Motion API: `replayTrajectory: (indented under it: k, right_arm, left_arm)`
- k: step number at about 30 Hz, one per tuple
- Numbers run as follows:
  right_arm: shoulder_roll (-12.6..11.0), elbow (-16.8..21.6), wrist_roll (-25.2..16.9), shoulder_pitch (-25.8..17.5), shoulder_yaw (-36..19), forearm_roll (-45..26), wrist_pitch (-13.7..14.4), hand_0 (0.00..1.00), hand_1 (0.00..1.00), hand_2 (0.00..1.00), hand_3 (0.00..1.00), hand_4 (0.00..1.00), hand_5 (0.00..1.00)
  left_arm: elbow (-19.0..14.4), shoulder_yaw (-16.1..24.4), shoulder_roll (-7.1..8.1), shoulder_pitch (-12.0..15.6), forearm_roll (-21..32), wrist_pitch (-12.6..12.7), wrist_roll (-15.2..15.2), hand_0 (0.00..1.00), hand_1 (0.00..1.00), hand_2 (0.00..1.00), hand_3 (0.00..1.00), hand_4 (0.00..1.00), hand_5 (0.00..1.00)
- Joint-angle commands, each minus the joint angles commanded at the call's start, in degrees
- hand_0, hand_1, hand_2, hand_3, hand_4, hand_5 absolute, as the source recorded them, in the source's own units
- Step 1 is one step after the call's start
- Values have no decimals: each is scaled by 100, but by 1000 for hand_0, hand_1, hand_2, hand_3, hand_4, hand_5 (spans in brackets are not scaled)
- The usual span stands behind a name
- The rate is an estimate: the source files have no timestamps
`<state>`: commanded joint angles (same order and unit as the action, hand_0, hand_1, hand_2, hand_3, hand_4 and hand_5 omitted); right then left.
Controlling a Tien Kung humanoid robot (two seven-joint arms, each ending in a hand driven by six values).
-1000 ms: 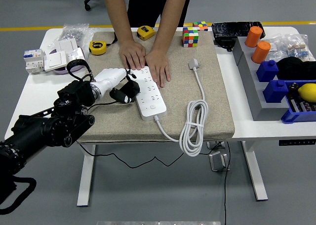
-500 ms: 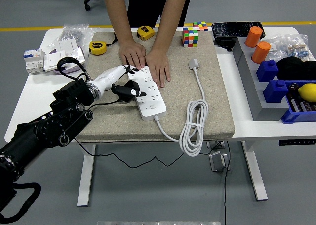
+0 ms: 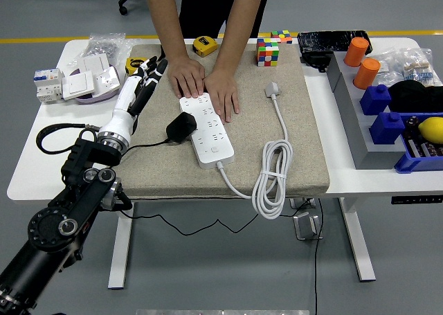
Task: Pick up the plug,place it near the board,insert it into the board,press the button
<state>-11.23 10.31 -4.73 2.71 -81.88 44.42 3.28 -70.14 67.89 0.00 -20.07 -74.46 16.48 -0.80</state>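
Note:
The black plug [image 3: 181, 127] lies on the tan mat [image 3: 304, 142], touching the left side of the white power strip [image 3: 208, 131]; its thin black cable trails left. My left hand [image 3: 152, 67] is raised up and to the left of the plug, well apart from it, with fingers spread and holding nothing. At the table's far side a person presses both hands [image 3: 205, 85] down on the strip's far end. The strip's own white cord [image 3: 272, 173] coils to the right and ends in a white plug [image 3: 272, 89].
Yellow tape measures [image 3: 203, 46] and a colour cube [image 3: 267, 52] sit at the mat's far edge. White switch parts [image 3: 73, 83] lie at the far left. A grey bin [image 3: 353, 114] with blue and orange pieces [image 3: 366, 73] stands at the right.
My left hand let go of the black plug and swung up and left, away from the strip. The plug now rests against the strip's left side. The person's hands stayed put.

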Motion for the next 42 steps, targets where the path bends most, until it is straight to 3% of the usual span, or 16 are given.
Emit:
replayTrajectory:
  k: [2,5,7,10,13,20,30,42]
  right_arm:
    - [1,0,-5,-5,-12,-2,-4,978,917,864,864,998,916]
    - [11,0,-5,-17,-57,21,-2,978,917,864,864,998,916]
    - [16,0,-12,-19,-61,19,-7,978,917,864,864,998,916]
    - [17,0,-13,-15,-69,21,-9,979,917,864,863,998,917]
    - [15,0,-20,-9,-51,7,-12,979,917,864,863,998,917]
    - [-6,0,-14,1,-66,23,-6,979,916,864,863,998,918]
    - [-8,0,-5,11,-60,42,-3,978,915,864,863,998,918]
    - [-29,0,5,-3,-61,87,13,977,915,862,863,998,919]
  left_arm:
    - [-133,-71,0,186,201,-16,-67,998,998,998,998,998,998]
    - [-197,-146,3,396,55,-103,-198,998,998,998,998,998,998]
    - [-180,-267,89,488,-157,-182,-289,998,998,998,998,998,998]
    - [-54,-389,188,523,-471,-319,-355,998,998,998,991,998,998]
    - [62,-397,195,529,-853,-396,-352,998,998,998,991,998,998]
    - [266,-487,211,432,-1640,-471,-351,998,998,998,973,998,998]
    - [639,-734,270,31,-2547,-529,-415,998,998,998,970,998,998]
    - [803,-1000,309,-124,-3070,-559,-489,998,998,995,958,998,998]
